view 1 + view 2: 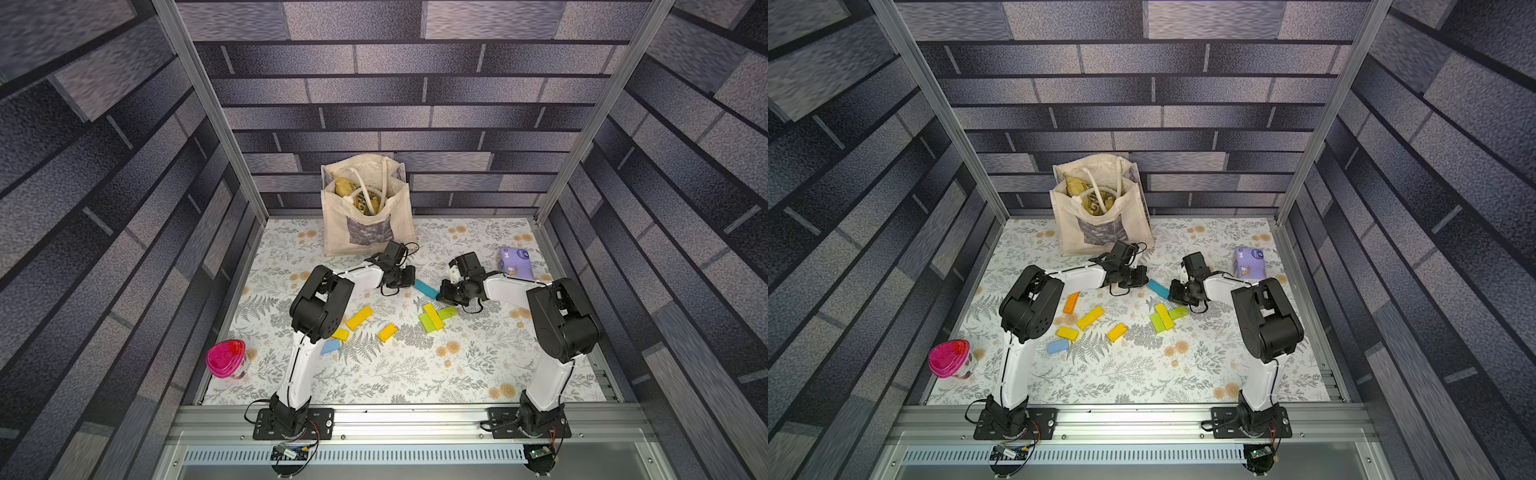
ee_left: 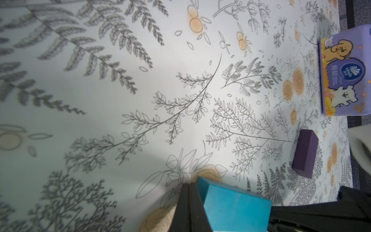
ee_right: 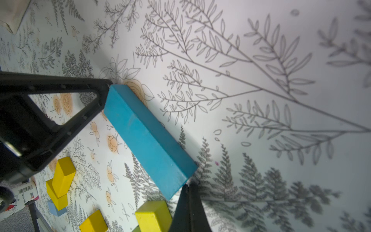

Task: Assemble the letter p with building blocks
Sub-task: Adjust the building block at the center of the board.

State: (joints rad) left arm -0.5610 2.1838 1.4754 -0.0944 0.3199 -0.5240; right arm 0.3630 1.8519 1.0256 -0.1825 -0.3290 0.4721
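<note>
While the left gripper [image 2: 189, 202] and right gripper [image 3: 188, 209], both closed and empty, sit at opposite ends of a long teal wooden block [image 1: 425, 289] lying flat between them, uneven pushing could swing it into the nearby lime-and-yellow block cluster [image 1: 433, 317].

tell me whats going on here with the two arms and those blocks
Both arms are at one teal block lying flat on the table: the left gripper and the right gripper, each shut and holding nothing, have their tips at its opposite ends. The yellow blocks and lime green blocks lie scattered nearby. No letter p has taken shape yet.
</note>
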